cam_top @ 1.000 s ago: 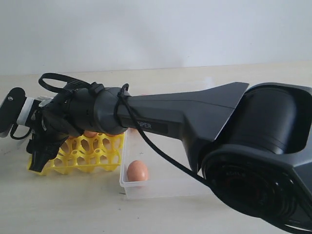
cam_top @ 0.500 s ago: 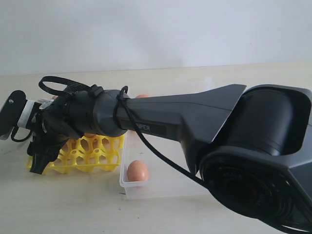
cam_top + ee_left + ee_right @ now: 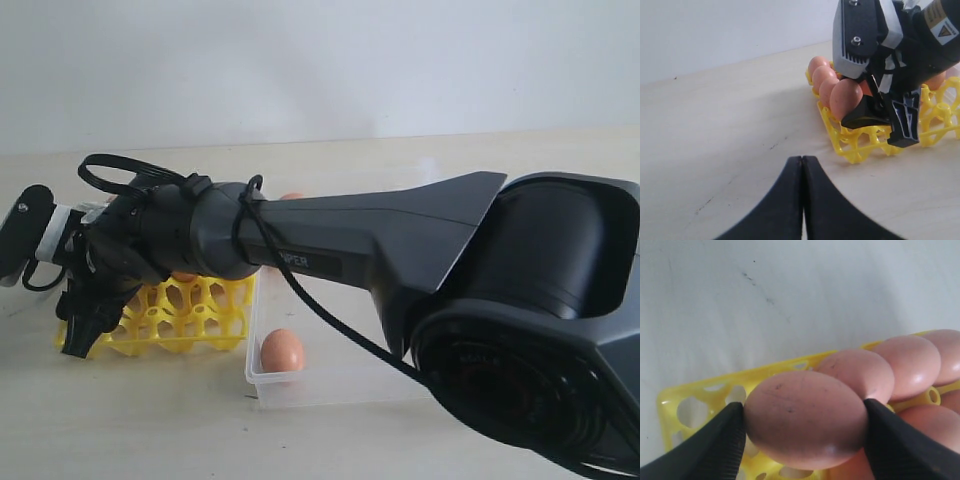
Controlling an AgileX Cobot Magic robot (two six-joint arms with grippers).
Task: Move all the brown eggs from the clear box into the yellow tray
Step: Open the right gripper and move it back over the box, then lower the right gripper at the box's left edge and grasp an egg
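- My right gripper (image 3: 805,440) has its jaws pinching one brown egg (image 3: 805,412) by its two ends, at the left edge of the yellow tray (image 3: 200,312).
- A row of brown eggs (image 3: 821,76) sits in the tray cups just beside the held one.
- My left gripper (image 3: 802,162) hangs over bare tabletop (image 3: 715,125) left of the tray, jaws pressed together on nothing.
- One more egg (image 3: 282,351) lies in the near left corner of the clear box (image 3: 340,388), right of the tray.
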